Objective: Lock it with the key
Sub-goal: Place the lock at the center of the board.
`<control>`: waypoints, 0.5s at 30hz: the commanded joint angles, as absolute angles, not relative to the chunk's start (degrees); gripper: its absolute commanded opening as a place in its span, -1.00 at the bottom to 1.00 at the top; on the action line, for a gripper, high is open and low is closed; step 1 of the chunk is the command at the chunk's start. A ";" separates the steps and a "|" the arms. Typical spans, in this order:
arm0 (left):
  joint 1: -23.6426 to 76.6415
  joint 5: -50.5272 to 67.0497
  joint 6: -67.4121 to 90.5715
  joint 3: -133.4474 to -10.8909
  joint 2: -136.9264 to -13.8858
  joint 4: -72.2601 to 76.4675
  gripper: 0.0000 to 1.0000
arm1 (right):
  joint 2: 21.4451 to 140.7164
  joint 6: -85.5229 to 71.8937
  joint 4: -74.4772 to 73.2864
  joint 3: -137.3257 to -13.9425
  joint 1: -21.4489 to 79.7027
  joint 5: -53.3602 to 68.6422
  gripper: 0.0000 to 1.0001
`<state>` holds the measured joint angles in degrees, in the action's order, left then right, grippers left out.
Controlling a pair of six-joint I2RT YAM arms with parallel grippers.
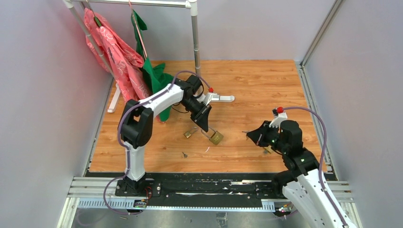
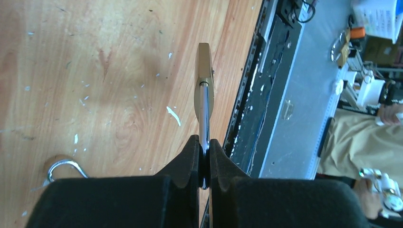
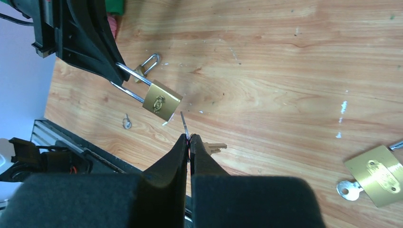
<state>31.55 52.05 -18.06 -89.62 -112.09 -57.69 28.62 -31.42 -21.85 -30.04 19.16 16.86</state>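
Note:
A brass padlock hangs just above the wooden table, and my left gripper is shut on its steel shackle. The left wrist view shows the lock body edge-on beyond the gripper. My right gripper is shut on a thin silver key. The key's blade points up toward the padlock's lower corner, with a small gap between them. In the top view the right gripper sits to the right of the lock.
A smaller padlock lies to the left of the held one and a tiny key lies on the wood. A brass key rests by my right fingers. Another padlock with a key lies right. Hanging garments stand back left.

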 commanded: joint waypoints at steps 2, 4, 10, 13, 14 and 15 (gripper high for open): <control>33.07 58.61 -24.82 -93.91 -118.39 -65.31 -1.00 | 27.85 -28.30 -26.65 -31.88 19.51 13.56 -1.00; 33.28 61.94 -26.27 -96.09 -121.53 -65.76 -1.00 | 28.29 -28.51 -26.11 -31.23 19.52 14.44 -1.00; 33.07 68.36 -26.46 -103.64 -131.45 -65.96 -1.00 | 28.44 -28.76 -25.34 -30.63 19.51 16.08 -1.00; 32.99 66.79 -24.09 -107.50 -135.17 -65.94 -1.00 | 26.55 -28.60 -26.01 -30.67 19.60 15.61 -1.00; 32.88 65.53 -23.49 -108.04 -136.11 -65.88 -1.00 | 25.99 -28.64 -26.23 -30.55 19.58 15.44 -1.00; 32.64 64.58 -22.60 -108.93 -137.15 -65.88 -1.00 | 25.72 -28.61 -26.39 -30.44 19.55 15.31 -1.00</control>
